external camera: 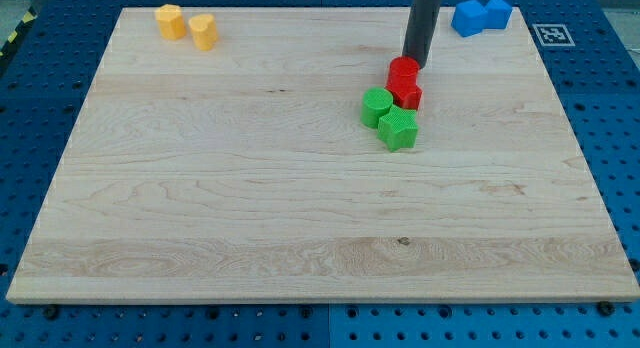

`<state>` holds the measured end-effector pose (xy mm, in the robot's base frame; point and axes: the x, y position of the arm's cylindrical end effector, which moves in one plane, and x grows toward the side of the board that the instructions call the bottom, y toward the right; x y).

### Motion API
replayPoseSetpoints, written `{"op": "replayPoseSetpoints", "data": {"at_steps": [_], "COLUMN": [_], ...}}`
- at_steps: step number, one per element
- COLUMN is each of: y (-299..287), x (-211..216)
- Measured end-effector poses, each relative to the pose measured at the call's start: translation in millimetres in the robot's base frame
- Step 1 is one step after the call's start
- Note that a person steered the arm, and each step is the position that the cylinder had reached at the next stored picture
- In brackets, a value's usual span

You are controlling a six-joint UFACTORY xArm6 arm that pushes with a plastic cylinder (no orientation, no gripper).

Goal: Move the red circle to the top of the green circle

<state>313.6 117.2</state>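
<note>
Sitting on wood board [200,208]: red circle [403,72] just above-right of green circle [377,106], not touching. Rod cut off at view's top; my tip [417,65] presses red circle's upper right, grasping nothing. 2nd red block [407,95] partly hidden, shape unclear. Green block [399,129] below; blue pair [481,15], yellow pair [186,26] up top.

My tip [417,64] touches the red circle [403,71] at its 2 o'clock. A second red block [407,95] sits just below; green circle [377,107] at 7 o'clock, green block [398,129] beside it. Two yellow blocks [186,26] at the wooden board's [250,208] 11 o'clock corner, two blue blocks [481,15] at 1 o'clock.
</note>
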Motion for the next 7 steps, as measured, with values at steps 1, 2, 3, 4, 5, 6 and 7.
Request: {"op": "replayPoseSetpoints", "data": {"at_steps": [1, 2, 3, 4, 5, 6, 7], "y": [-14, -30, -53, -69, -72, -46, 27], "x": [2, 14, 27, 32, 17, -4, -18]}}
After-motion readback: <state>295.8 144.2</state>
